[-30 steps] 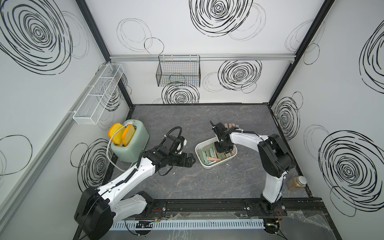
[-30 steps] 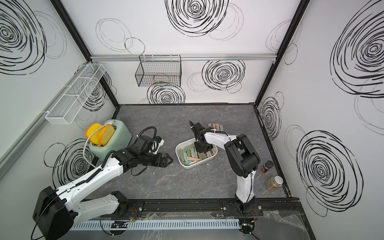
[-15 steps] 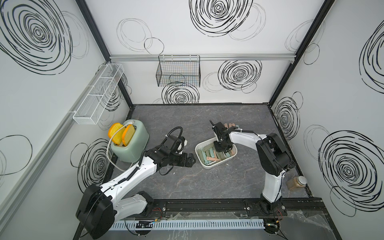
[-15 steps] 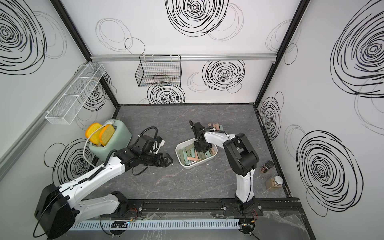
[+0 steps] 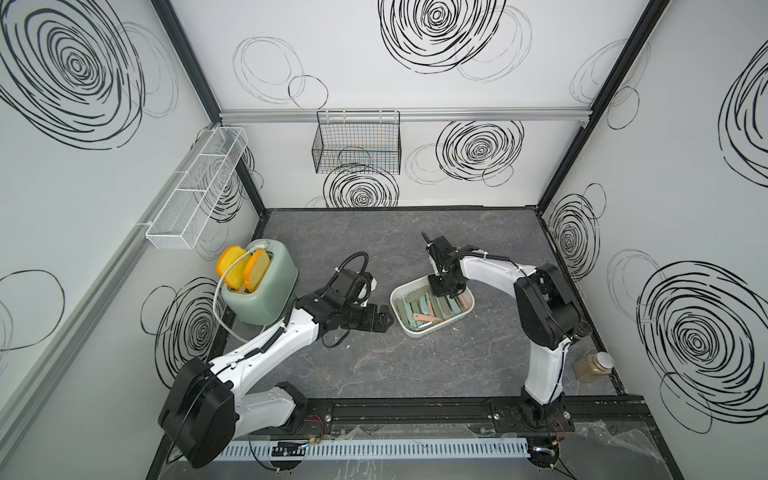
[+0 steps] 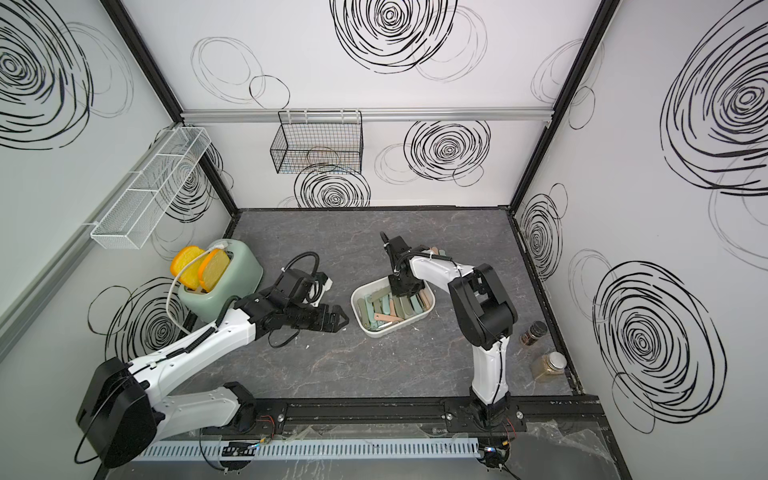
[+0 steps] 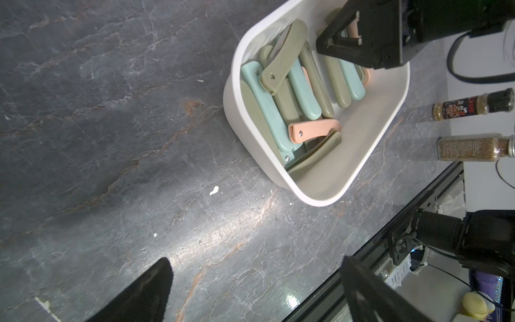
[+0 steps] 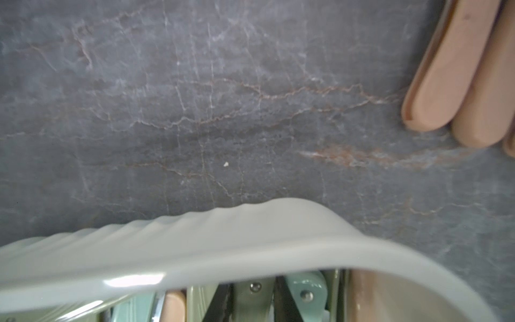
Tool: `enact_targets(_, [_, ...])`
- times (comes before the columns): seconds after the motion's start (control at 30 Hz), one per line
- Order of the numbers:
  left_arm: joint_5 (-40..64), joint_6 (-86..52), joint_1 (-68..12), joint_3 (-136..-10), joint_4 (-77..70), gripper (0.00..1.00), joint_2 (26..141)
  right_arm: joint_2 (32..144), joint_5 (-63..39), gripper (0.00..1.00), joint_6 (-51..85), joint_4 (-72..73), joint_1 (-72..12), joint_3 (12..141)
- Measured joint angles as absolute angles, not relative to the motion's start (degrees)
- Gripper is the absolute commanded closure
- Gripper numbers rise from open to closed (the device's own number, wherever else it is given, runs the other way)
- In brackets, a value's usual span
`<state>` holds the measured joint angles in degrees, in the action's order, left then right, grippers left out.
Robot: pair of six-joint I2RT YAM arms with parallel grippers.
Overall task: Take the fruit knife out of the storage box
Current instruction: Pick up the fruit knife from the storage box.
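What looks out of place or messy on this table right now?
In the storage box, the folding knives mostly lie in parallel, but an olive one and a pink one lie crosswise on top. The white cord of the toaster is draped over the toast slices.

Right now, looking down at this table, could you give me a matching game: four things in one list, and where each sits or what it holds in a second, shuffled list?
Things:
1. toaster
2. storage box
3. black wire basket
4. silver-lidded spice jar

Descriptions:
A. hangs on the back wall
B. stands by the right wall
C. holds two bread slices
D. holds folded knives

Pairs: 1-C, 2-D, 3-A, 4-B.
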<state>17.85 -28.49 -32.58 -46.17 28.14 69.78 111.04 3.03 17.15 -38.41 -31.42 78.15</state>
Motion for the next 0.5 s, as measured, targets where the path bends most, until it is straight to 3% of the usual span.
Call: enact_targets(0.5, [17.78,-27.99,-32.58,-51.79,28.16,0.02,73.69,105.86,2.96,0.81,17.12,-41.67,-30.37,79.22])
